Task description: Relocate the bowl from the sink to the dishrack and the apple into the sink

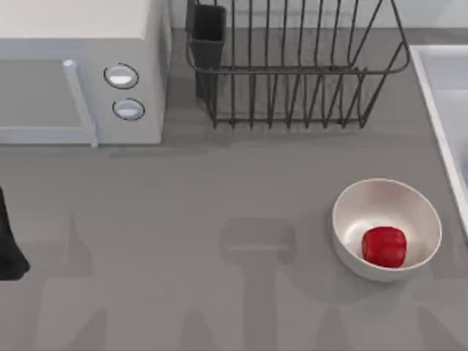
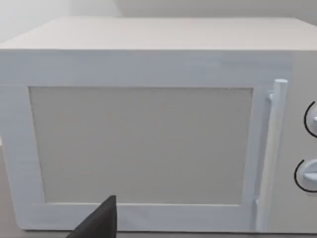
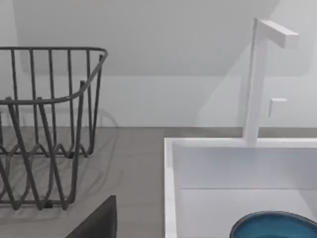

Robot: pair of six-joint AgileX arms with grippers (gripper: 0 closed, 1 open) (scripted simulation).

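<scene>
Apple (image 1: 384, 246) sits in the white bowl (image 1: 351, 212) on the grey countertop (image 1: 219, 219), near the dishrack (image 1: 292, 73). Teal bowl (image 3: 277, 225) lies in the sink (image 3: 171, 188) beside that rack. Can't tell either pincer's state.

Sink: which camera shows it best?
The right wrist view: the sink shows its rim, inner walls, white tap and the blue bowl inside. The top view catches one edge at the right; the left wrist view faces the microwave.

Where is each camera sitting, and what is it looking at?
Top view: above the table, looking down at the microwave, dishrack and the apple in the white bowl; a dark arm part at the left edge.
Left wrist view: faces the microwave door; a dark gripper tip shows.
Right wrist view: faces the sink, bowl and faucet; a dark gripper tip shows.
Shared: top and right wrist views both show the dishrack.
</scene>
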